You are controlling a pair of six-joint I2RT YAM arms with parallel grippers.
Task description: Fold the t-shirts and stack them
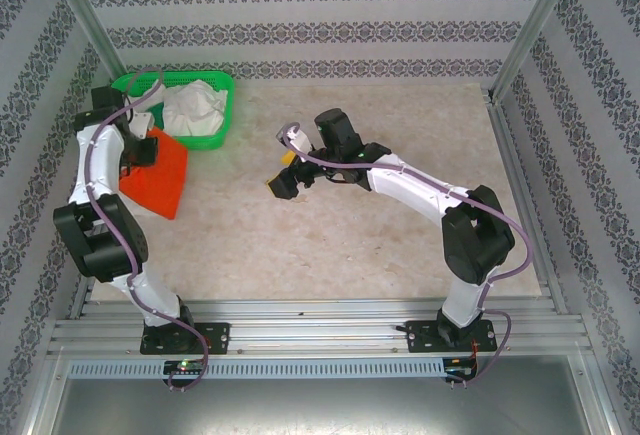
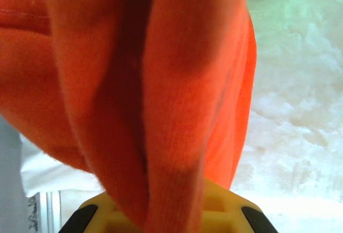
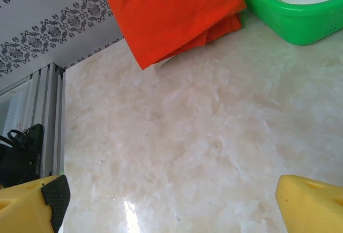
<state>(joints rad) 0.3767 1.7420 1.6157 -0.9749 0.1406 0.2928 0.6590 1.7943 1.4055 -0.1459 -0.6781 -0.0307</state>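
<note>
Orange t-shirt (image 1: 160,180): hangs bunched from the left tool (image 1: 140,151), beside the basket (image 1: 228,105).
Left tool: clenched on the orange t-shirt.
Right tool (image 1: 283,181): released, above bare tabletop (image 1: 350,245).
Handling: probably light, limp; a free corner suits.

A pale, marbled cream tabletop (image 1: 330,245) stands enclosed on three sides by white walls (image 1: 300,35) papered with grey floral bands. Aluminium posts (image 1: 88,20) rise at the back corners, and slotted aluminium rails (image 1: 320,327) run along the near edge. Bright, even light leaves a small glare on the surface.
</note>
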